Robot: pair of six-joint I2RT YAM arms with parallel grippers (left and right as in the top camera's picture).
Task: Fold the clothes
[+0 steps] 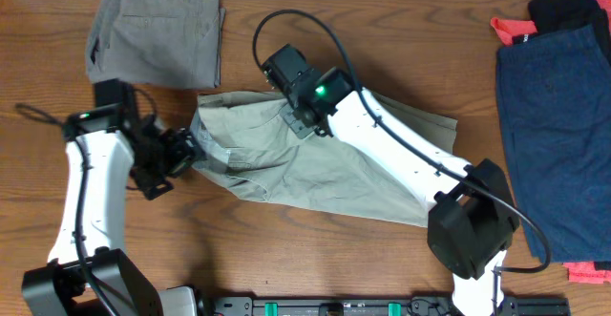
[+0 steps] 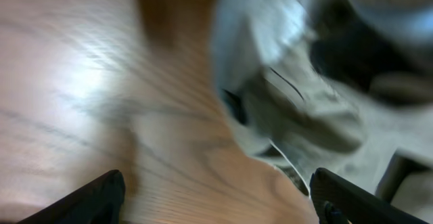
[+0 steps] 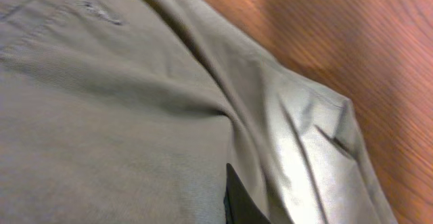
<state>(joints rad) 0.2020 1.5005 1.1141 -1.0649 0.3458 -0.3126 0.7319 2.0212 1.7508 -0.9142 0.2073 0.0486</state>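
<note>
Seen from above, the khaki shorts (image 1: pixel 334 168) lay spread and wrinkled in the middle of the table (image 1: pixel 401 39). The grey-olive shorts (image 1: pixel 158 30) lay folded near the far left corner, close to the khaki pair. The navy shorts (image 1: pixel 554 115) lay at the right edge, well apart from the khaki pair. A red cloth (image 1: pixel 516 31) and a black cloth (image 1: pixel 568 10) lay with them at the far right corner. The left hand (image 1: pixel 188 152) was at the left end of the khaki shorts and the right hand (image 1: pixel 298 117) was on their far edge. The right arm crossed over the cloth and hid a part of it.

The left wrist view was blurred, but it showed what the overhead view did not. The fingers (image 2: pixel 101 197) stood wide apart with only bare wood between them, holding nothing. The khaki cloth began just ahead of them.

In the right wrist view the khaki cloth filled nearly everything, with bare wood beyond its hem. Only a dark piece of one finger (image 3: pixel 237 200) showed against the cloth. This hand was shut, but I cannot tell whether it was gripping.
</note>
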